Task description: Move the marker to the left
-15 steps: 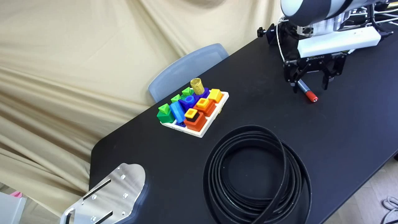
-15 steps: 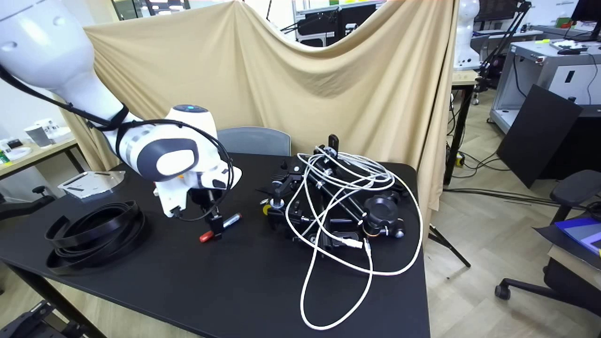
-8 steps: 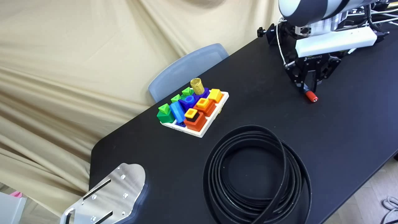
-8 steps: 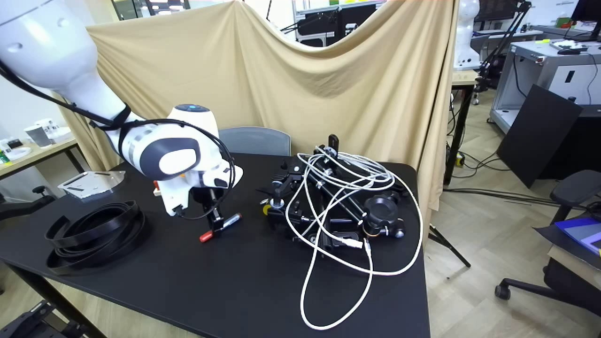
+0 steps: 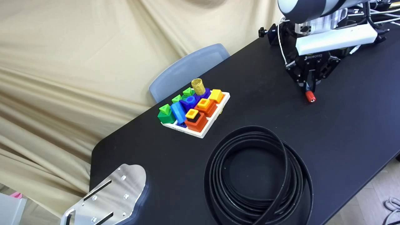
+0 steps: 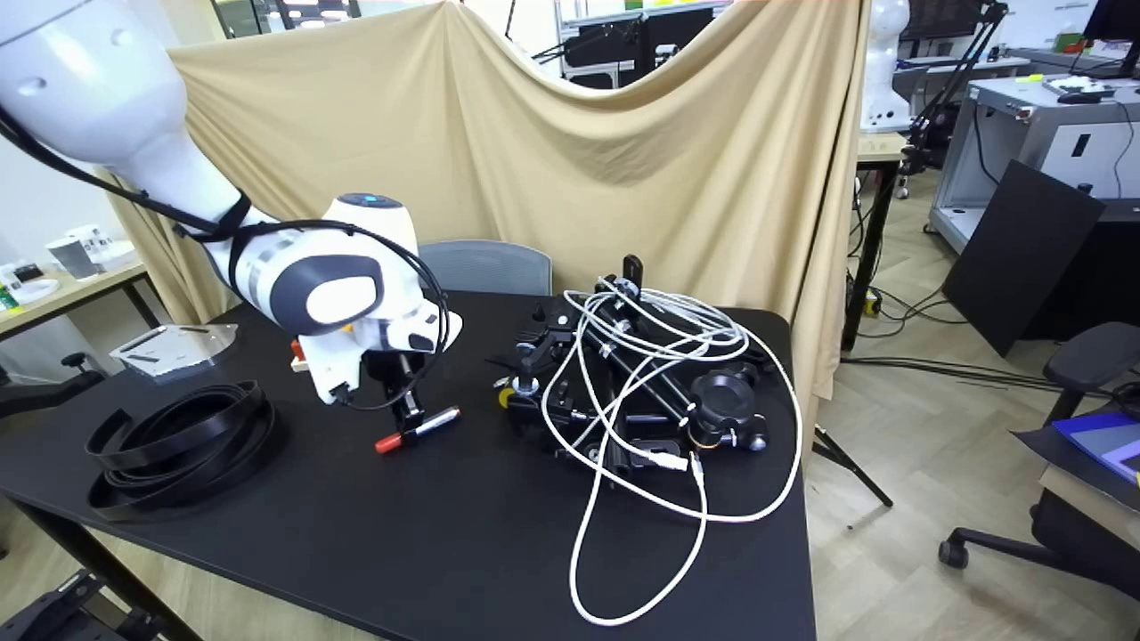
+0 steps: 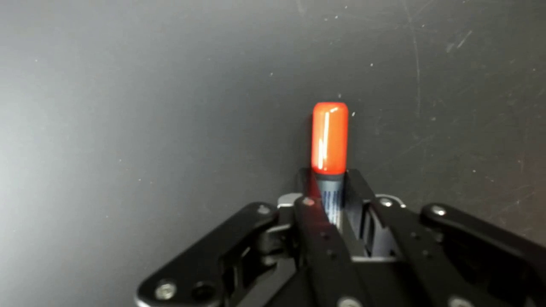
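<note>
The marker (image 7: 329, 138) has a red cap and a grey-blue barrel with fine print. My gripper (image 7: 329, 177) is shut on it, one finger pressed to each side of the barrel just behind the cap. The cap sticks out past the fingertips. In both exterior views the marker (image 6: 436, 422) lies nearly flat at table height; whether it touches the table I cannot tell. In an exterior view the gripper (image 5: 309, 87) points down and hides most of the barrel, leaving the red cap in sight.
A board of coloured blocks (image 5: 201, 134), a coiled black strap (image 5: 214, 175) and a slotted metal plate (image 5: 109, 197) share the black table. Black stand parts (image 6: 726, 401) and a looped white cable (image 6: 757, 517) lie on the marker's other side. A chair (image 5: 187, 68) stands behind.
The fingers have come together from wide apart around the marker and gripped it. The marker has shifted and turned slightly, and the arm has moved a little with it.
</note>
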Controlling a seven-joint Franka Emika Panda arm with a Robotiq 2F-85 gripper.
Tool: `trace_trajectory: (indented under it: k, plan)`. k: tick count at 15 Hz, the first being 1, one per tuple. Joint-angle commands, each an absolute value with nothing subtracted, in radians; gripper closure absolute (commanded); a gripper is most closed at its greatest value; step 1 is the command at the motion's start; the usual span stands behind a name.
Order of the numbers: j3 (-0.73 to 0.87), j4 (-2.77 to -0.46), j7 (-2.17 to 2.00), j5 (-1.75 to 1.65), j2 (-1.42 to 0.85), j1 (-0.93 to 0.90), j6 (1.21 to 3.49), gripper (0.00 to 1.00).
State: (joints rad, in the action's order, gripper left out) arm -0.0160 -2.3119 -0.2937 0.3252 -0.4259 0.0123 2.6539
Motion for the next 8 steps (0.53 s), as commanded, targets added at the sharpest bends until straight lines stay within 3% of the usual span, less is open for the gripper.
trace_trajectory:
  k: [1, 8]
  plan:
    - [0.006, -2.262, -0.311, 0.25, -0.394, -0.026, 2.55, 0.95]
    - [-0.012, -2.143, -0.307, 0.129, -0.408, -0.099, 2.486, 0.95]
